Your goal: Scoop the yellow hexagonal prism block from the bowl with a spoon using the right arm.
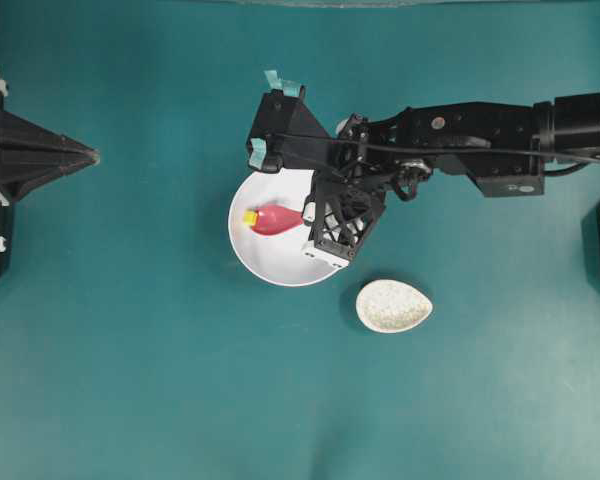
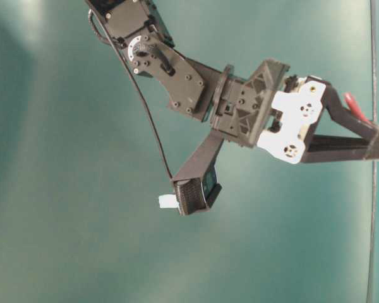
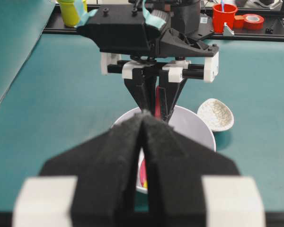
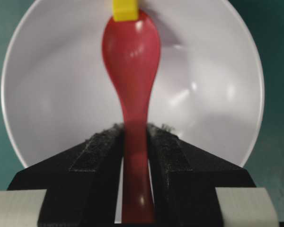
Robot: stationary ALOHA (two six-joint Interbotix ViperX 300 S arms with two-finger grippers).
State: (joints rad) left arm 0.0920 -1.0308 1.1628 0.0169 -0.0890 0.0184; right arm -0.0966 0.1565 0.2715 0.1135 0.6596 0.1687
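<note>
The spoon [image 4: 132, 71] handle is clamped between the right gripper [image 4: 134, 142] fingers, scoop inside the bowl [image 4: 217, 94]. The yellow block [image 4: 125, 9] is touched by the scoop tip. The left gripper [image 3: 143, 137] is seen closed, empty.

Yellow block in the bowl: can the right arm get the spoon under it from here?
Probably yes. The right pincer grips the spoon, whose tip meets the yellow block inside the bowl; nothing lies between.
</note>
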